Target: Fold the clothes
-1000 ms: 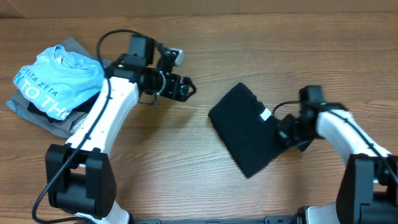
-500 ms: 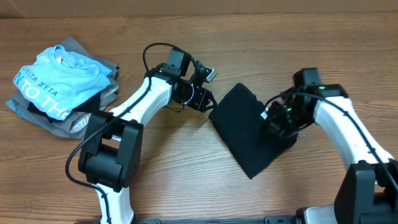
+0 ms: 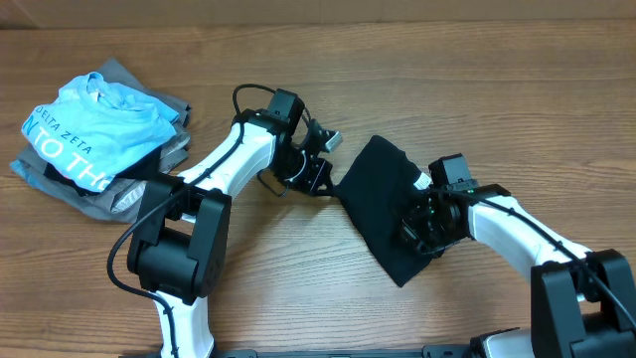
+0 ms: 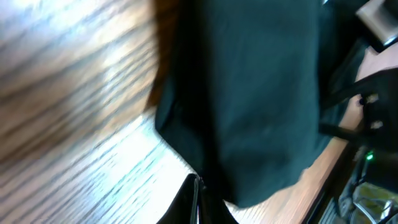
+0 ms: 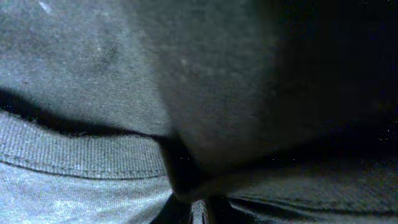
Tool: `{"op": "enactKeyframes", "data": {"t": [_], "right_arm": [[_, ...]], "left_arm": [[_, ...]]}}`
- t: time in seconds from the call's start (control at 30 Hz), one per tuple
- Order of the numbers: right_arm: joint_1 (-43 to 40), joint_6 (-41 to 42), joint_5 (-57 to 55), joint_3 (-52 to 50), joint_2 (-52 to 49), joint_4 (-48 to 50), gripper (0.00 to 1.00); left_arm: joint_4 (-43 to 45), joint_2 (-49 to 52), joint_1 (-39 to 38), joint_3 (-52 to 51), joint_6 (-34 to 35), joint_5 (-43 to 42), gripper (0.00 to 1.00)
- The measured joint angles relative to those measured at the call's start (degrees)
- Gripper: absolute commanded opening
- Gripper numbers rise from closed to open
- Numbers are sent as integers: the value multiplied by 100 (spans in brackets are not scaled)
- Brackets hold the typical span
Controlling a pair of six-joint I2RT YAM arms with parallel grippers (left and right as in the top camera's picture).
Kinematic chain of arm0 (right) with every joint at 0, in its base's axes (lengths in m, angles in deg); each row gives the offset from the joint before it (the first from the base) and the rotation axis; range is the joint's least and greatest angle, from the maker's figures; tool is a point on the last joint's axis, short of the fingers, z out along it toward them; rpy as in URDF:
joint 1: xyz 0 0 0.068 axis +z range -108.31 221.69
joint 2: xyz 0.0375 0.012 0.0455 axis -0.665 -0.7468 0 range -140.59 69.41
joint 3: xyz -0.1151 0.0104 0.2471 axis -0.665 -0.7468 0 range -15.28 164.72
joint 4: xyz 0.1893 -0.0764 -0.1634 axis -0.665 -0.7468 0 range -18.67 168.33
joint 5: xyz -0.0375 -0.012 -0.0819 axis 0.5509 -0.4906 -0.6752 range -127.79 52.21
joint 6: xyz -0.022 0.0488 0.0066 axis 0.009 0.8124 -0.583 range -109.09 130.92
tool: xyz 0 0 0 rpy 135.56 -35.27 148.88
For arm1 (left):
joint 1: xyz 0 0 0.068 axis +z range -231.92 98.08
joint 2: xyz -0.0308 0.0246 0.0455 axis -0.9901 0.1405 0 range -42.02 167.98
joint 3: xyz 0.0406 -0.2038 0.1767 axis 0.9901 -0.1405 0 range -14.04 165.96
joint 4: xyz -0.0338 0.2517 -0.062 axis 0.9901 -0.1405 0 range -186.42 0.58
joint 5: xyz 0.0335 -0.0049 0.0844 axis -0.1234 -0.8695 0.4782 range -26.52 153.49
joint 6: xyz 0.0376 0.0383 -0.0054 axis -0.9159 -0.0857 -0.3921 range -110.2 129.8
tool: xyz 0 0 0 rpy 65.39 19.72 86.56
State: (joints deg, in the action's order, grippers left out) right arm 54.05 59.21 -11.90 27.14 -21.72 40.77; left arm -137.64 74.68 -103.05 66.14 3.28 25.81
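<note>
The clothes (image 3: 383, 194), a black T-shirt folded into a tilted rectangle, lie mid-table with a small white label (image 3: 424, 182) on the right side. My left gripper (image 3: 320, 181) is shut and its tips sit against the shirt's left edge. In the left wrist view the closed gripper (image 4: 196, 190) stands on the wood right beside the black cloth (image 4: 261, 93). My right gripper (image 3: 417, 231) rests on the shirt's right half. Fabric (image 5: 93, 62) fills the right wrist view, with the shut gripper (image 5: 200, 210) pressed into it and a dark fold bunched just ahead.
At the far left lies a pile with a light-blue lettered tee (image 3: 94, 124) on top of grey folded garments (image 3: 119, 199). Bare wooden table (image 3: 298, 288) surrounds the shirt. The left arm's cable (image 3: 248, 94) loops above its wrist.
The left arm swung right from near the pile to the shirt's left edge, and its gripper went from open to shut. The right gripper moved from the shirt's right edge onto the cloth.
</note>
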Motion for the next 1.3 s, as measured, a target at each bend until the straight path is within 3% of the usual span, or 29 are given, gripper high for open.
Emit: {"op": "enactKeyframes", "data": {"t": [0.17,0.3,0.4,0.63,0.9,1.07,1.3], "right_arm": [[-4,39,-68,0,13,-111,8],[-146,-125,-98,13,22,-433,8],[-380,-286,-293,52,28,-929,8],[-979,-1126,-474,33,33,-1152,8],[-1012,-1447,-472,28,33,-1156,8],[-1012,-1491,-476,28,33,-1167,8],[-1012,-1532,-490,28,33,-1180,8]], "left_arm": [[-188,0,0,0,-275,177,4],[127,0,37,0,-310,236,18],[413,0,138,2,-234,236,22],[525,0,219,2,-192,-72,23],[638,2,-522,2,-133,-245,22],[229,2,-719,7,-116,-264,21],[-1110,11,-612,9,-282,-101,16]]}}
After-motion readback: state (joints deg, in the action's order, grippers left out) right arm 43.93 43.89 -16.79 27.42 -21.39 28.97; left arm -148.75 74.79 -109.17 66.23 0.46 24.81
